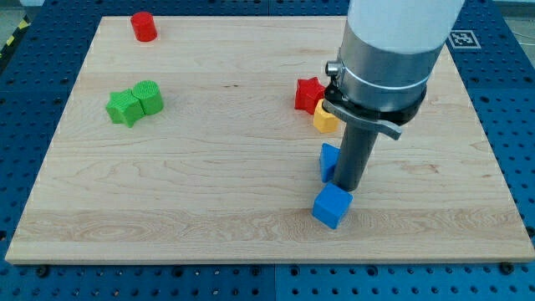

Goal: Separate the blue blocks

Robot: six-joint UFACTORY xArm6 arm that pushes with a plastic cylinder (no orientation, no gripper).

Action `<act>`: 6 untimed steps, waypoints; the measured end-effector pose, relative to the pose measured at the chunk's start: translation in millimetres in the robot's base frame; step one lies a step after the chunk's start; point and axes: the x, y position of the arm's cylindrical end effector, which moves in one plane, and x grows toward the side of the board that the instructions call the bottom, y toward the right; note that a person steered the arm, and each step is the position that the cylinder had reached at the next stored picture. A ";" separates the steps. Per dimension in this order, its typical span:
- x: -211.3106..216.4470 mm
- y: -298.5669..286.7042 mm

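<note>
My tip (349,187), a dark rod with no fingers to open or close, stands on the wooden bench (209,184) between two blue blocks: a blue cube (331,206) touching below, another blue block (328,160) left. Pushing off-centre may drag both together.

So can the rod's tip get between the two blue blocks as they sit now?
Probably yes. My tip already sits in the gap, with one blue block at its left and the blue cube just below it. Nothing else crowds them; the yellow block lies further up.
</note>
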 end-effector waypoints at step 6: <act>-24.9 -10.6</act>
